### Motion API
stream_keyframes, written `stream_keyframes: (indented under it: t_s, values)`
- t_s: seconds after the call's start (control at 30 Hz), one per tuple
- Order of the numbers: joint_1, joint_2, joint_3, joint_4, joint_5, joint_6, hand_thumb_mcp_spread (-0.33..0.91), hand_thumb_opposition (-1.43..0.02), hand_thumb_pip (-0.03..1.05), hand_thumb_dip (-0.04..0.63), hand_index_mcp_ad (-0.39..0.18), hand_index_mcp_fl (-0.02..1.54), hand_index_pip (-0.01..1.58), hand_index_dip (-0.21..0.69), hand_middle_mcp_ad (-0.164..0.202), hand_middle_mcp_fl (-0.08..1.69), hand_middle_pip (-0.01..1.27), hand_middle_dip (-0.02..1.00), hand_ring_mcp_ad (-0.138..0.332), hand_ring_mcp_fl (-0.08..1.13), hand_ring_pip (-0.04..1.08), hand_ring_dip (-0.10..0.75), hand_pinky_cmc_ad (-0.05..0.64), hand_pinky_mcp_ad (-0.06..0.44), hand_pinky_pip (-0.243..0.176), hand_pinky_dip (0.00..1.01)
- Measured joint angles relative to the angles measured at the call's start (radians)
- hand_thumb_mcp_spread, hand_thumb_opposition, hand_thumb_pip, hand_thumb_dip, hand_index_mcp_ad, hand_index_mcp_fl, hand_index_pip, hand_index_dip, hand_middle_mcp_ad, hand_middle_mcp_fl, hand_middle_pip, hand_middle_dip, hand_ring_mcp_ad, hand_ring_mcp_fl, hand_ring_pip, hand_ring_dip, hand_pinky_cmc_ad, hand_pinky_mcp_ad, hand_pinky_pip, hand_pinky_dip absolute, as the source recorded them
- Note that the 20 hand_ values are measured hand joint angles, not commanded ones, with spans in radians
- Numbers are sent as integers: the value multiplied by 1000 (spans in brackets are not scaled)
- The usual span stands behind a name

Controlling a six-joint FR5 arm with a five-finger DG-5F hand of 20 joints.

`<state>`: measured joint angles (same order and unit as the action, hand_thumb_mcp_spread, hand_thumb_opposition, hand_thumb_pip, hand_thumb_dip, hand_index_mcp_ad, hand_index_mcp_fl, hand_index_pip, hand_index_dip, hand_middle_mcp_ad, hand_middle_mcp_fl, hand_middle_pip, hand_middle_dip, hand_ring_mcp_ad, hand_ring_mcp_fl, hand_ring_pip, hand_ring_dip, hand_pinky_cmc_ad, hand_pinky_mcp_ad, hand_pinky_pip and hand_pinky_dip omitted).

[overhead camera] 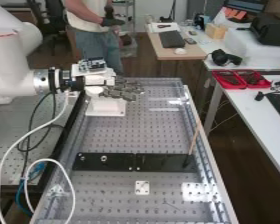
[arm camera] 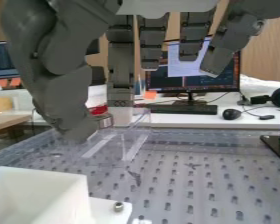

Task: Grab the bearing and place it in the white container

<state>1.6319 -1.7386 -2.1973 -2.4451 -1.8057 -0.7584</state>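
The white jointed arm (overhead camera: 14, 47) enters from 10 o'clock in the high view. Its dark grey multi-fingered hand (overhead camera: 124, 90) is positioned above the perforated metallic bench top (overhead camera: 117, 132), toward 11 o'clock. Hand state: thumb and index finger pinched together. In the wrist view, the fingers (arm camera: 121, 65) extend with gaps between them, and the thumb's tip meets the index finger's tip.

The white open-topped rectangular container (overhead camera: 105, 106) is located below and beside the hand, in the 11 o'clock area of the bench top. In the wrist view, it adjoins a flat white base (arm camera: 109, 211) fitted with a small metal bolt (arm camera: 119, 206).

Bearing location: a small silver ring (overhead camera: 103, 158), apparently the bearing, lies on the long flat black plate (overhead camera: 167, 161), toward that plate's 9 o'clock end. The ring is at 6 o'clock from the container and well apart from it. A second small light-coloured round part (overhead camera: 82, 157) is near the ring, at its 9 o'clock.

A thin tan stick (overhead camera: 194, 136) stands tilted at the 3 o'clock end of the black plate. A small white square plate with holes (overhead camera: 142, 187) lies on the bench top at 6 o'clock from the black plate. Red trays (overhead camera: 238, 79) rest on the white side table (overhead camera: 260, 112), at 2 o'clock.
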Motion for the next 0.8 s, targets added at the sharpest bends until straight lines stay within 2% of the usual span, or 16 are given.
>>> stream_keyframes:
  t_s: [0.43, 0.8]
  values:
    - [9, -14, -16, 18, -139, -20, 382, -829, 660, 281, -16, 227, 1545, 40, 44, 66, 126, 188, 176, -2, 87, 93, 340, 178, -61, 379]
    - [22, -72, 11, 11, -209, -47, 382, -829, 660, 281, -16, 229, 1545, 40, 44, 66, 126, 188, 176, -2, 87, 93, 340, 178, -61, 379]
